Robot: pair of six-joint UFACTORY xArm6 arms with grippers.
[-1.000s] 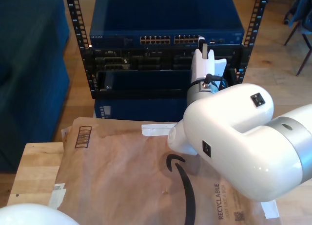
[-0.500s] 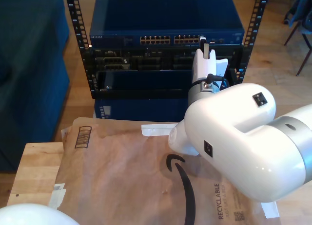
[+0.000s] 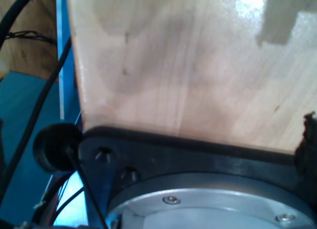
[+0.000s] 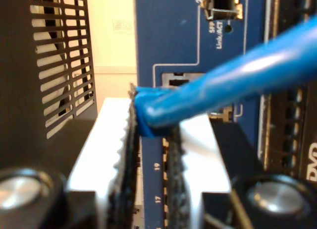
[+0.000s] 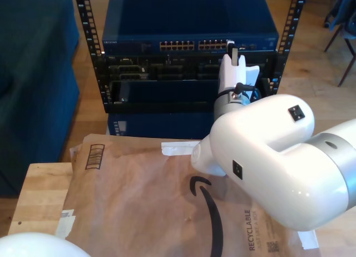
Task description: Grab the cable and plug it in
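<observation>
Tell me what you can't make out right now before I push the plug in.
- Plug tip: in the second wrist view the cable and my second gripper cover it, so seating in the switch is unknown.
- Ports: in the exterior view, the gripper blocks the target port; the rest are too small.
- Cable's far end: cut off by the second wrist view's edge.
- First wrist view: blurred wood surface, no fingers to judge.

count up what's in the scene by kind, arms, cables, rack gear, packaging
Robot arms: 2, one reaching to the rack, one at the exterior view's lower left corner
Blue cable: 1, pinched in my second gripper
Blue network switch: 1
Equipment rack: 1
Flattened cardboard packaging: 1
Total: 6
</observation>
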